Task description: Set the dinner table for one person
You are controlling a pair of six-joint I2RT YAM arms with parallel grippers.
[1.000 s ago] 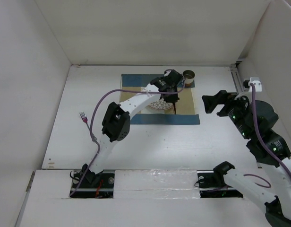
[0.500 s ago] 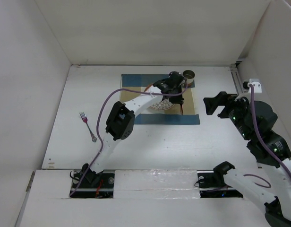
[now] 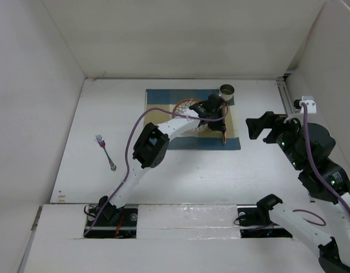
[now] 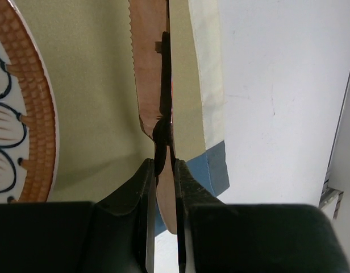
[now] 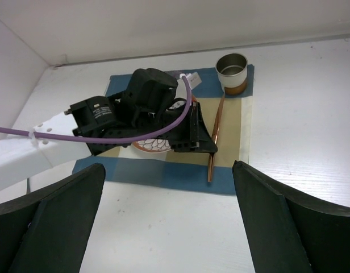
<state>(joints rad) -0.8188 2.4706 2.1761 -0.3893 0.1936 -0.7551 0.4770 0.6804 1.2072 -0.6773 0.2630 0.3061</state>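
Fork (image 3: pixel 105 151): on dinner table (image 3: pixel 180 176), far left of left gripper (image 4: pixel 163 170).
Plate (image 4: pixel 24 114): on placemat (image 4: pixel 101 85), just left of left gripper.
Left gripper: clenched on knife (image 4: pixel 151 68); blade over placemat's right strip.
Cup (image 5: pixel 232 71): beyond left gripper, on placemat's far corner.
Right gripper (image 3: pixel 255 128): fingers spread wide, nothing held; placemat to its left, table below.

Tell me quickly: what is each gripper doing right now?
Left gripper: closed on the knife.
Right gripper: open, holding nothing.
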